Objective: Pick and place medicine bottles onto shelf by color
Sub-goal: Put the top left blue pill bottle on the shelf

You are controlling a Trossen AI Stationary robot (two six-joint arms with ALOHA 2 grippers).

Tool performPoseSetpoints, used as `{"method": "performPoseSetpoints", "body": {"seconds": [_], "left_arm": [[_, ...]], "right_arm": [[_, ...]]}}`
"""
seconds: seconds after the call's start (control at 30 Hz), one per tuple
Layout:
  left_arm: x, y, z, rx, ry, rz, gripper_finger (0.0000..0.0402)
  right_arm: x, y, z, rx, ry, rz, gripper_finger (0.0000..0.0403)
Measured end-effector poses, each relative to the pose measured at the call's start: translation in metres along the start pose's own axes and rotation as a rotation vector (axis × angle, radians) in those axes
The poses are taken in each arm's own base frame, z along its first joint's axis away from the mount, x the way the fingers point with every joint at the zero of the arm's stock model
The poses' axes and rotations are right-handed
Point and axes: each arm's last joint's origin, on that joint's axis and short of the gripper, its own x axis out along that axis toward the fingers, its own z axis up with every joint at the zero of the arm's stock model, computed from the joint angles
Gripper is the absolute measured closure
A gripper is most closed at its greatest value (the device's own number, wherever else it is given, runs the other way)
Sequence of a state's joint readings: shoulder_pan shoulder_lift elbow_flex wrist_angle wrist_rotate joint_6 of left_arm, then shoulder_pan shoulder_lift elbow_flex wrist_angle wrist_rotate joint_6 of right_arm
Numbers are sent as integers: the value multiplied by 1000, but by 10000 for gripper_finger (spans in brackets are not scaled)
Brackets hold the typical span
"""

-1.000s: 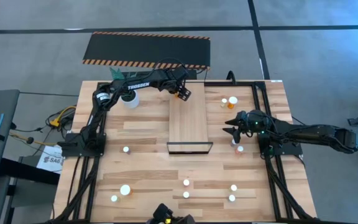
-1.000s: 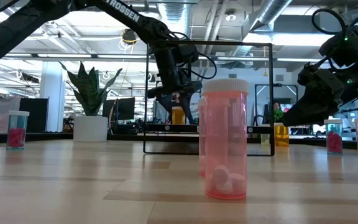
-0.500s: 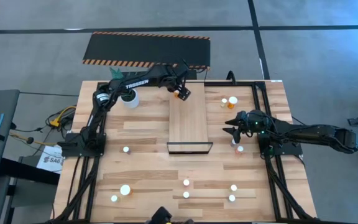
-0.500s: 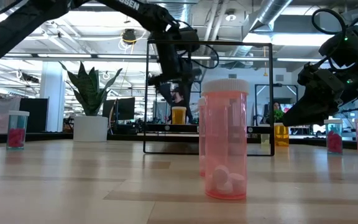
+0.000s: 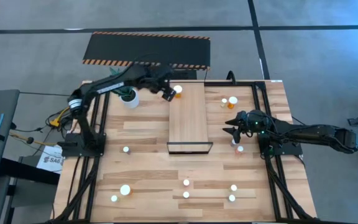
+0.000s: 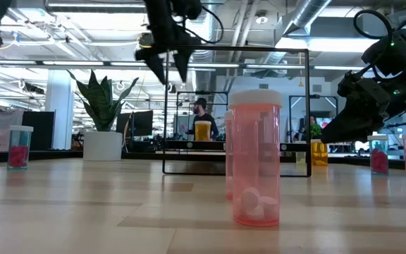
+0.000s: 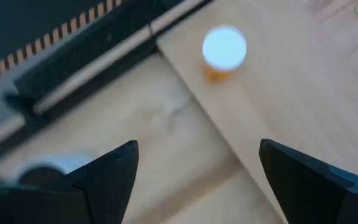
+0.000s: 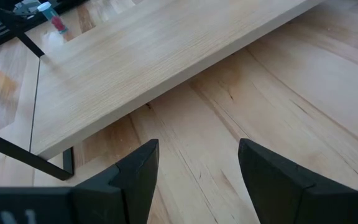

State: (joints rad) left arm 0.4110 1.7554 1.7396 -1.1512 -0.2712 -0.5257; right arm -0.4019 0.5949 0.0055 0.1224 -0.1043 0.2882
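Left claw [image 5: 167,95] is up off the shelf [image 5: 188,118] at its far left corner, fingers spread wide and empty. Just beside it an orange bottle [image 5: 178,91] with a white cap stands upright on the shelf's far end; the left wrist view looks down on it between the fingers, close to the board's edge.

The worry here is that bottle's perch: it sits near the corner, so a low swing of the left arm over it could clip the cap and tip it off onto the desk [image 5: 142,130]. The white pot [image 5: 130,98] with the green plant stands under that arm on the far left, another thing to brush on a careless sweep.

Over to the right claw [image 5: 230,132], hovering right of the shelf's near end, fingers partly apart with nothing between them. A bottle [image 5: 239,148] stands just near of it and another sits half hidden at its tip; a downward move aimed loosely could knock one over rather than straddle it.

Two more bottles [image 5: 229,101] wait on the far right. A lone bottle [image 5: 126,149] stands left of the shelf's black frame, and a scattered row [image 5: 186,188] lines the near desk, a long reach away. The frame [image 5: 189,148] at the shelf's near end is the one obstacle for anything carried in low from that side.
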Motion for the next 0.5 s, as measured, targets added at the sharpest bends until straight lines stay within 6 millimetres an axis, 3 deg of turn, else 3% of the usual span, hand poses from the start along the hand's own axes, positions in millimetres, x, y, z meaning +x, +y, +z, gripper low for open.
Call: {"method": "performPoseSetpoints", "body": {"seconds": [0.3,0.5], "left_arm": [[-15,16,-71,-206,12,86,81],[-19,16,-101,-309,-45,102,81]], "right_arm": [[0,0,0,0,4,-1,157],[0,0,-1,1,6,-2,157]]}}
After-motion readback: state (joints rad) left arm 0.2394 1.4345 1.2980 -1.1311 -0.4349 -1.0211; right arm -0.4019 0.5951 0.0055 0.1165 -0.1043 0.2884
